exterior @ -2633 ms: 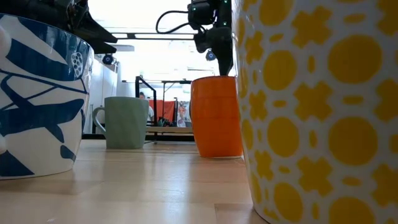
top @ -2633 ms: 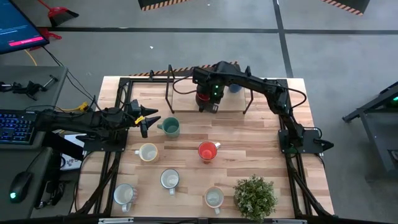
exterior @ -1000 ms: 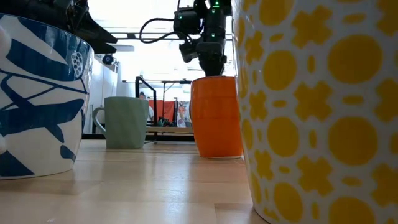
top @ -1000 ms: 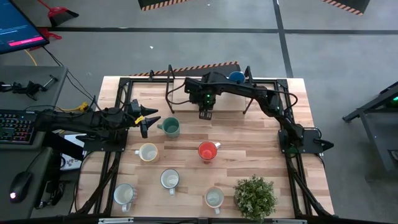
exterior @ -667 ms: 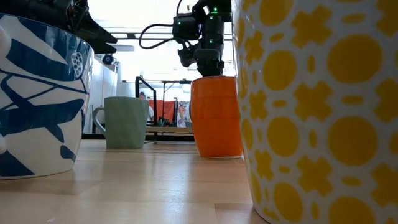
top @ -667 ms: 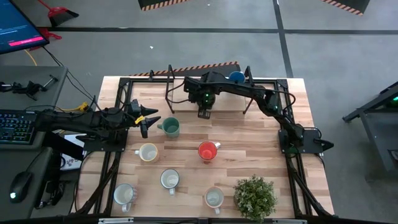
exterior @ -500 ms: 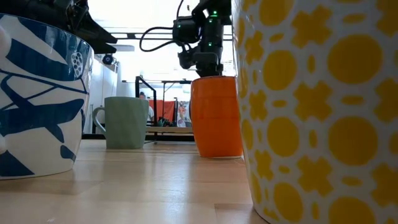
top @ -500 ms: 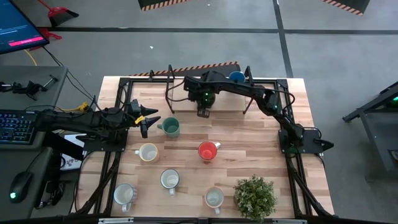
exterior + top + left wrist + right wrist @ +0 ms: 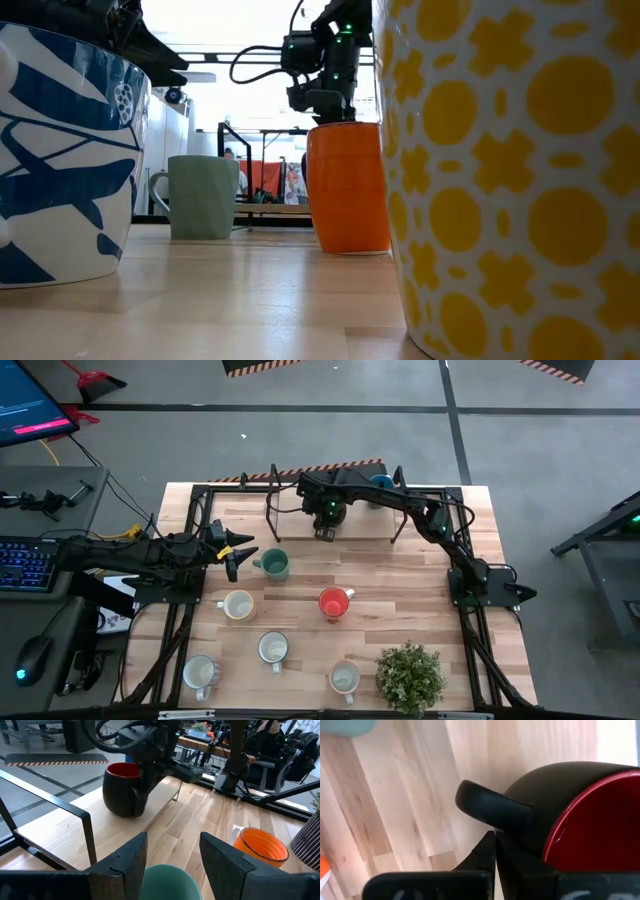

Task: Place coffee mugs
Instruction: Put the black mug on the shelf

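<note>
- Dark left gripper (image 9: 238,550): waits at the table's left edge. Its fingers (image 9: 125,857) are partly open and hold nothing, and they point at the teal green mug (image 9: 272,565) just beside them.
- Low table (image 9: 400,595), not yet placed, left to right:
  - front-left white mug (image 9: 200,672)
  - cream mug (image 9: 238,604)
  - teal green mug
  - centre white mug (image 9: 272,648)
  - orange mug (image 9: 335,602)
  - front-right white mug (image 9: 344,677)
- All six stand upright and apart from one another. The potted plant (image 9: 410,675) at the front right is no part of the job.
- Raised shelf (image 9: 160,805) at the back: the dark red mug (image 9: 122,790) stands upright on its board.
- Right gripper (image 9: 494,837): over that mug. The fingers are drawn together, tips touching the underside of the handle, with nothing visible between them. Judged to have no hold on the mug.
- Blue mug (image 9: 378,483): farther right on the shelf, partly hidden by the right arm.
- Assessment: two of eight appear placed and six remain. The teal green mug is the likely next pick.
</note>
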### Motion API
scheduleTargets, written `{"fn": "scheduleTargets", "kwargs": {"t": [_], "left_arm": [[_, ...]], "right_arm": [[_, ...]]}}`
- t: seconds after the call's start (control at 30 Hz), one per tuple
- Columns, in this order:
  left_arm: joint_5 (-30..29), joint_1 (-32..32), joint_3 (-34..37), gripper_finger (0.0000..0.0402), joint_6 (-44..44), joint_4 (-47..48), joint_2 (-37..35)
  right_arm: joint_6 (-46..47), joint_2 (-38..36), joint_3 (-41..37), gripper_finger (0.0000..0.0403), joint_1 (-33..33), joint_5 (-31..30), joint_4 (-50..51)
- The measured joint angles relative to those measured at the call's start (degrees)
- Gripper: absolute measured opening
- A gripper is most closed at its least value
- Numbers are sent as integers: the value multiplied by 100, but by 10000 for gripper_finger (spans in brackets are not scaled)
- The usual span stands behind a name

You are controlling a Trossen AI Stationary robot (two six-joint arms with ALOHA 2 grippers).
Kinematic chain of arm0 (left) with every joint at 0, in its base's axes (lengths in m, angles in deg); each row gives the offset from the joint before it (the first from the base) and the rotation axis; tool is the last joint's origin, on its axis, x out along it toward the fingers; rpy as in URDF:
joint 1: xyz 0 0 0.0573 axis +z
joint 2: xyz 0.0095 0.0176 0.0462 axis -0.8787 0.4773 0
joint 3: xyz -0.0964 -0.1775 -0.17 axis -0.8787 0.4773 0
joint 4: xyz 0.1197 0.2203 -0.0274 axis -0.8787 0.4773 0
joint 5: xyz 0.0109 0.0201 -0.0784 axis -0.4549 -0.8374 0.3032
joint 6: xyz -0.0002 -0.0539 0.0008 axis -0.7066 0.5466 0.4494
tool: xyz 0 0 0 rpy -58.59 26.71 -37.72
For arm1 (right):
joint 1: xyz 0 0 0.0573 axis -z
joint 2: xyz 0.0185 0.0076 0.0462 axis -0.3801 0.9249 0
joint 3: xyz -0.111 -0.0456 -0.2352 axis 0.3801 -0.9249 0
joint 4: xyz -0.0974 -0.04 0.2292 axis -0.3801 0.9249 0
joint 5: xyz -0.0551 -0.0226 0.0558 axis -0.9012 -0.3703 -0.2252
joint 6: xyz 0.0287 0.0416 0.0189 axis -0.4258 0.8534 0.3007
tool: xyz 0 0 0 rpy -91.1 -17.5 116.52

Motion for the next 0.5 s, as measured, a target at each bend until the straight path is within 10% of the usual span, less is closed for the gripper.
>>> {"fn": "scheduleTargets", "kwargs": {"t": [0.5], "left_arm": [[0, 0, 0, 172, 1, 0, 1]], "right_arm": [[50, 0, 1, 0, 248, -30, -141]]}}
